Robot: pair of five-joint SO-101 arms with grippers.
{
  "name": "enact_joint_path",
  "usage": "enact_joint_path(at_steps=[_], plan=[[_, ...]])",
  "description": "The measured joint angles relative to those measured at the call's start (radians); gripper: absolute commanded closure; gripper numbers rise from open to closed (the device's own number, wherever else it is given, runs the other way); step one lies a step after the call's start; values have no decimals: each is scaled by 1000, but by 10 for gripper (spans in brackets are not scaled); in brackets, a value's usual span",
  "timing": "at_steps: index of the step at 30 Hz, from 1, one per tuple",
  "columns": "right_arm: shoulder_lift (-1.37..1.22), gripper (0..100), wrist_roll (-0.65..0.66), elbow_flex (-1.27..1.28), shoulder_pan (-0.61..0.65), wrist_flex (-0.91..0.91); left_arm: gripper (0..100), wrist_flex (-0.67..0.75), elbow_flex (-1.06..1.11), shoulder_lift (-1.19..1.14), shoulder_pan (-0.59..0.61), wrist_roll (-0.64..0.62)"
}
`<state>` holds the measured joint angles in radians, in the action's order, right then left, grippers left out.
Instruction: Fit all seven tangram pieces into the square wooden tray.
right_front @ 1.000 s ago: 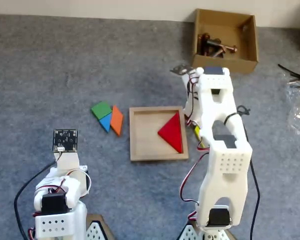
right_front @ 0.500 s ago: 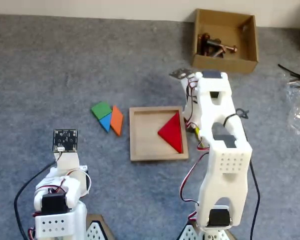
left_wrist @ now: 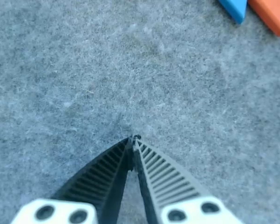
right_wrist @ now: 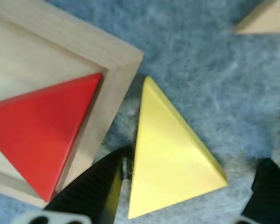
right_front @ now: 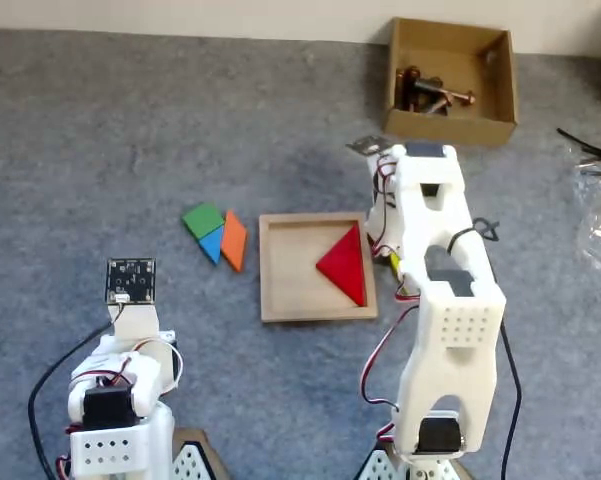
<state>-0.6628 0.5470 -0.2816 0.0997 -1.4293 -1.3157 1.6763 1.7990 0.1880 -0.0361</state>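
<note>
- Since a second earlier, only the right arm had shifted, its far end swaying slightly above the carpet; the pieces and the left arm lay as before.
- The red triangle (right_front: pixel 345 262) lay flat in the square wooden tray (right_front: pixel 315 305), its long side along the tray's right rim and its square corner pointing left towards the tray's middle.
- The yellow triangle (right_wrist: pixel 167 154) lay flat on the grey carpet (right_front: pixel 130 130), just outside the tray's right rim, with one tip near a tray corner.
- The right arm stretched away from its base along the tray's right side, wrist bent down. The right gripper (right_wrist: pixel 193 163) had its fingers well apart, one on each side of the yellow triangle; I could not tell whether either touched it.
- The green square (right_front: pixel 202 219), blue triangle (right_front: pixel 212 243) and orange parallelogram (right_front: pixel 234 240) lay clustered and touching just left of the tray, the parallelogram's long axis running near to far.
- The left arm sat folded at the carpet's near left corner. The left gripper (left_wrist: pixel 133 144) pointed down at bare carpet, fingers pressed together and holding nothing.
- A cardboard box (right_front: pixel 505 80) of oddments stood at the carpet's far edge, to the right.
</note>
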Motion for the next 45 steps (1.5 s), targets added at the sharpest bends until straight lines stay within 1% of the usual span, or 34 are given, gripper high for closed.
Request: enact_joint_path(at_steps=[4,9,14,33,39,45], plan=[[0,626,-2,5,0,5,995,0,0,0,0,0],[2,718,-9,5,0,5,995,0,0,0,0,0],[8,768,-11,3,-8,17,995,0,0,0,0,0],[8,769,-15,3,-9,21,995,0,0,0,0,0],[3,697,-130,3,-5,23,995,0,0,0,0,0],[2,693,-216,11,2,48,995,0,0,0,0,0]])
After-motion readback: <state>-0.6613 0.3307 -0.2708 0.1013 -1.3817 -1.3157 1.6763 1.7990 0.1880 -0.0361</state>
